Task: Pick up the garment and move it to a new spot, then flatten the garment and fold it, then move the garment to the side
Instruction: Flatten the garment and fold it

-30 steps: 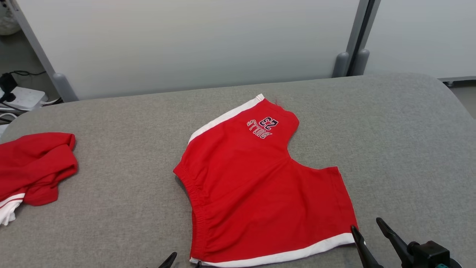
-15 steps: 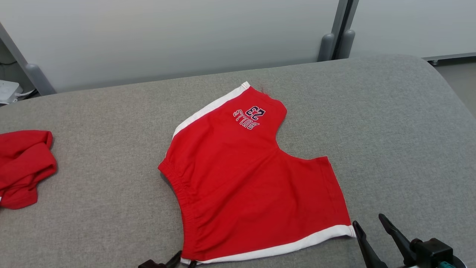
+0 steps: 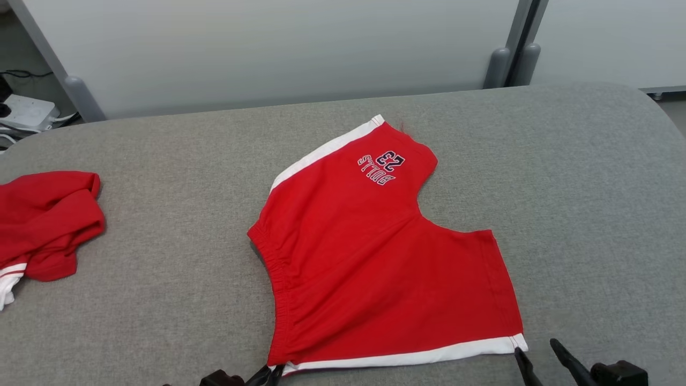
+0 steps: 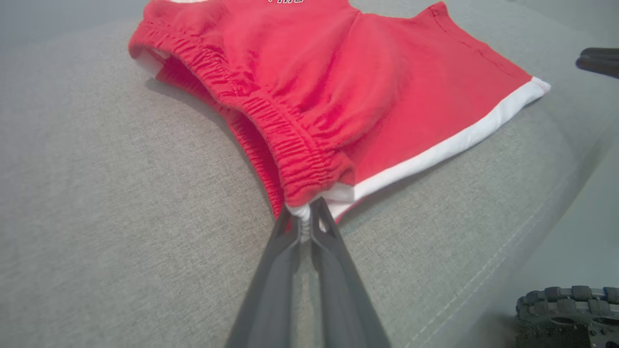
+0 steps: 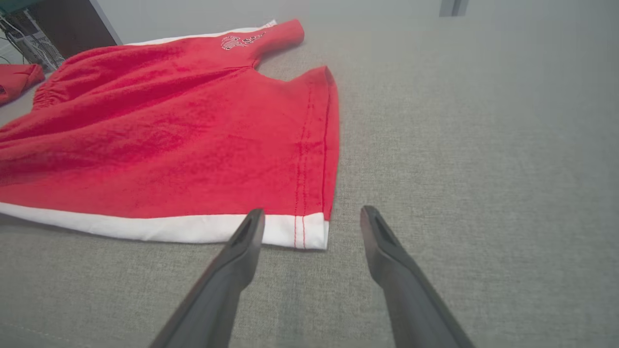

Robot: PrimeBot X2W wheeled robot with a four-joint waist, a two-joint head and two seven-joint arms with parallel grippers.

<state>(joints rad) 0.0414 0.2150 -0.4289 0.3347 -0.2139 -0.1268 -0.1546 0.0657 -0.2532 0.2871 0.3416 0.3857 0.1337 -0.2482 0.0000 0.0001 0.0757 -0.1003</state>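
far left: white power strip [image 3: 29, 110] with cables beyond the table [image 3: 161, 214] edge. A second red cloth [image 3: 48, 225] with white trim lies bunched on the grey top, well apart from the garment.
left gripper [image 3: 270, 371]: jaws closed, pinching the garment's near-left corner, where the waistband meets the white stripe.
garment [image 3: 375, 257]: red shorts lying flat mid-table, waistband [image 3: 270, 268] to the left, leg hems to the right, white stripe [image 3: 407, 356] along the near edge and another along the far one.
print [image 3: 381, 167]: "BULLS 23", dark letters outlined in white, on the far leg, upside down in the head view.
right gripper [image 3: 535, 349]: jaws wide apart, holding nothing, tips just beside the near-right corner.
left wrist view extra: white fabric squeezed between the tips [image 4: 304, 215]. Gathered elastic is raised off the table near the pinch. The right gripper's fingers show at upper right [image 4: 597, 60] and a treaded wheel [image 4: 566, 309] at bottom right. The print is cropped at the top edge, unreadable.
right wrist view extra: own tips [image 5: 312, 212] straddle the corner, one finger in line with the stripe, the other over bare table; contact can't be told. Double hem stitching is visible. The print is too small to read.
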